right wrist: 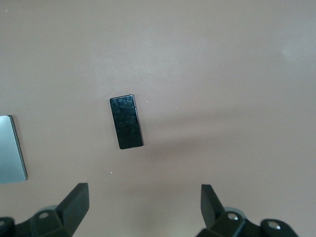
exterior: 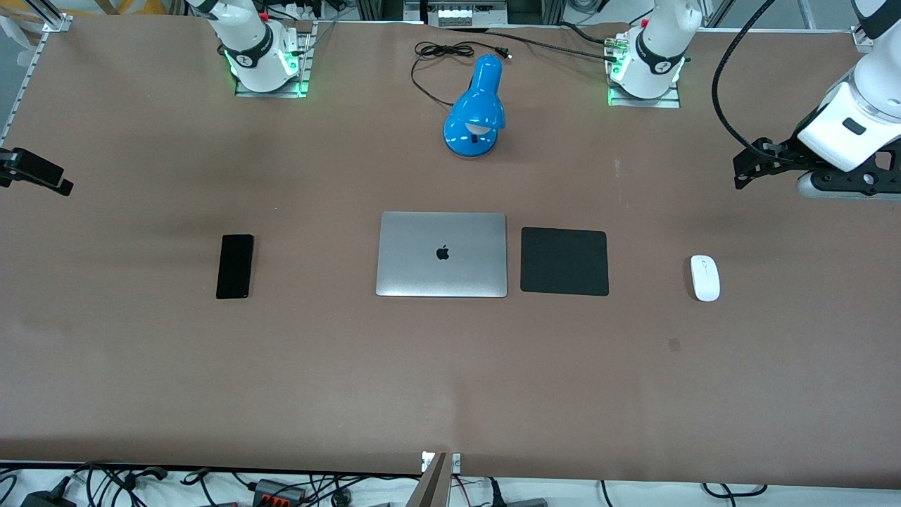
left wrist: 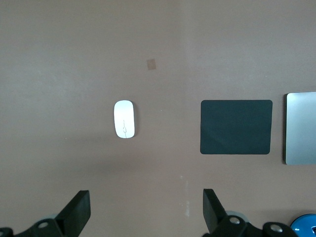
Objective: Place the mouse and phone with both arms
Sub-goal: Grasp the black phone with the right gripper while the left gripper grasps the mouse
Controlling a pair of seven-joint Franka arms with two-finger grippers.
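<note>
The white mouse (exterior: pixel 704 277) lies on the brown table toward the left arm's end; it also shows in the left wrist view (left wrist: pixel 124 119). The black phone (exterior: pixel 234 266) lies flat toward the right arm's end, and shows in the right wrist view (right wrist: pixel 126 121). My left gripper (exterior: pixel 743 167) hangs open and empty over bare table at the left arm's end, apart from the mouse; its own view (left wrist: pixel 146 210) shows the jaws wide apart. My right gripper (exterior: pixel 34 172) (right wrist: pixel 144 205) hangs open and empty over bare table at the right arm's end, apart from the phone.
A closed silver laptop (exterior: pixel 442 254) lies mid-table with a matte black mouse pad (exterior: pixel 564 261) beside it, between the laptop and the mouse. A blue desk lamp (exterior: pixel 475 105) with a black cord stands between the arm bases. Cables lie along the table's near edge.
</note>
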